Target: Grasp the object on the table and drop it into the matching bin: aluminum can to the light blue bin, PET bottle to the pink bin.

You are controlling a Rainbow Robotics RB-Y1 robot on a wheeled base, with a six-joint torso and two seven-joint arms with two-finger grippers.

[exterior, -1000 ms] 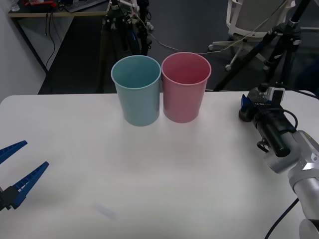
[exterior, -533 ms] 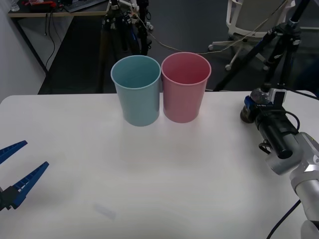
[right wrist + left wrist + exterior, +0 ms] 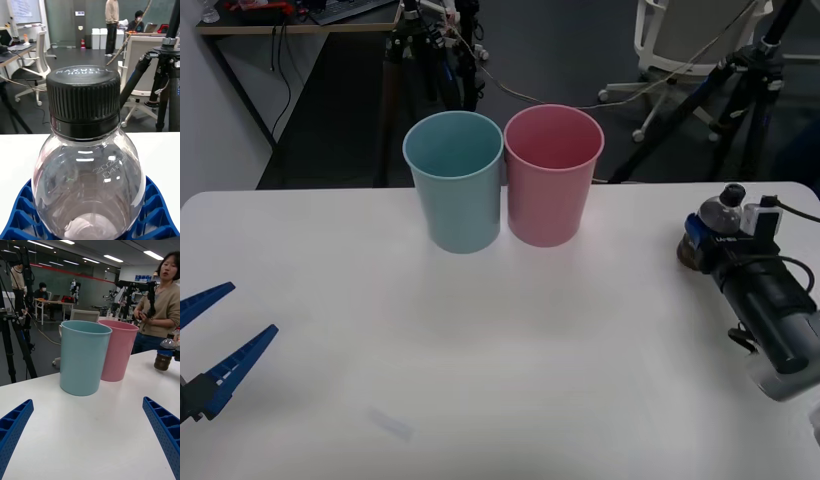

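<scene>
Blue right fingers (image 3: 22,210) clamp my bottle (image 3: 720,212) at the tabletop's (image 3: 510,350) right edge.
Left gripper (image 3: 215,345) rests wide open; bins (image 3: 554,190) stand apart.

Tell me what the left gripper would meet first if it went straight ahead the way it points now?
Probably the light blue bin: it stands nearly centred ahead of the open left gripper, with bare table between. The pink bin stands just beside it.
</scene>
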